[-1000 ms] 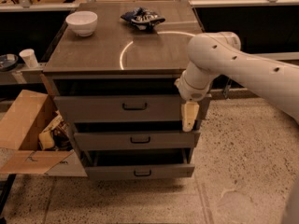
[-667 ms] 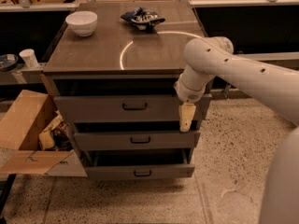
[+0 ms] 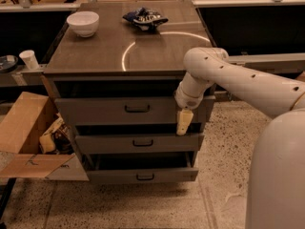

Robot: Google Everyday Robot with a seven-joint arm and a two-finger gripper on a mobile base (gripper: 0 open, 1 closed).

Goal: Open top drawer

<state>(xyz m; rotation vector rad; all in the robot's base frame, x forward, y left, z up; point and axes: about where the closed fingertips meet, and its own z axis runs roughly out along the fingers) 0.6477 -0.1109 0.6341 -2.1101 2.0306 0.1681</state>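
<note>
The top drawer (image 3: 95,112) is the tallest grey-brown front of three in the cabinet, with a small black bar handle (image 3: 137,109) at its centre. A dark gap shows above its front panel. My gripper (image 3: 183,122) hangs pointing down from the white arm (image 3: 224,75), in front of the right end of the top drawer's front. It is well to the right of the handle and holds nothing that I can see.
Two shorter drawers, the middle (image 3: 143,143) and the bottom (image 3: 145,176), stick out below. On the cabinet top (image 3: 95,56) are a white bowl (image 3: 83,23) and a dark blue bag (image 3: 144,18). An open cardboard box (image 3: 24,128) stands at the left. My white body (image 3: 276,175) fills the lower right.
The arm has swung a little to the left, and the gripper has moved left and slightly lower along the top drawer's front. The drawers have not moved.
</note>
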